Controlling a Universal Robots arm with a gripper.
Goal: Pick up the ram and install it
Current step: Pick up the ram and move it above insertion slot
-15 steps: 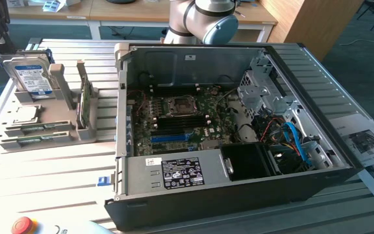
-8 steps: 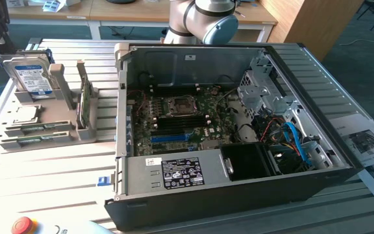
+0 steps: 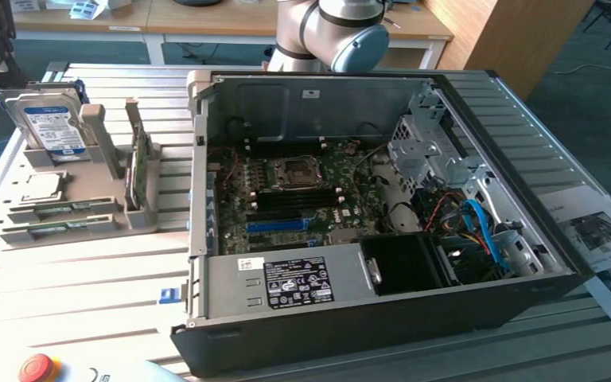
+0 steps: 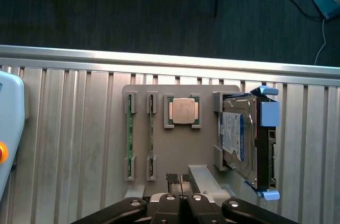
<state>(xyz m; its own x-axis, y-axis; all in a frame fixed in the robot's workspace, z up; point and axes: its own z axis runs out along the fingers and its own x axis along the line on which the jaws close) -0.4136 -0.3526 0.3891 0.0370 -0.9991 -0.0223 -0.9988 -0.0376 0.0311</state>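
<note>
Two ram sticks [image 4: 129, 139] [image 4: 150, 139] stand edge-on in slots of the grey holder [image 4: 180, 149]. In the exterior view they lie at the holder's front [image 3: 61, 210] [image 3: 56, 231], and a green expansion card [image 3: 136, 169] stands upright in a tall bracket. My gripper [image 4: 180, 180] hovers high above the holder, shut, with its ribbed pads [image 4: 173, 179] pressed together and nothing between them. The open computer case [image 3: 560, 263] shows the motherboard [image 3: 332, 171] with black memory slots [image 3: 284, 204].
On the holder sit a square silver processor [image 4: 183, 111] and a hard drive with a blue label [image 4: 234, 136]. A red button [image 3: 36, 368] is at the exterior view's lower left. Papers [image 3: 603, 235] lie right of the case. The arm's joint [image 3: 343, 32] rises behind the case.
</note>
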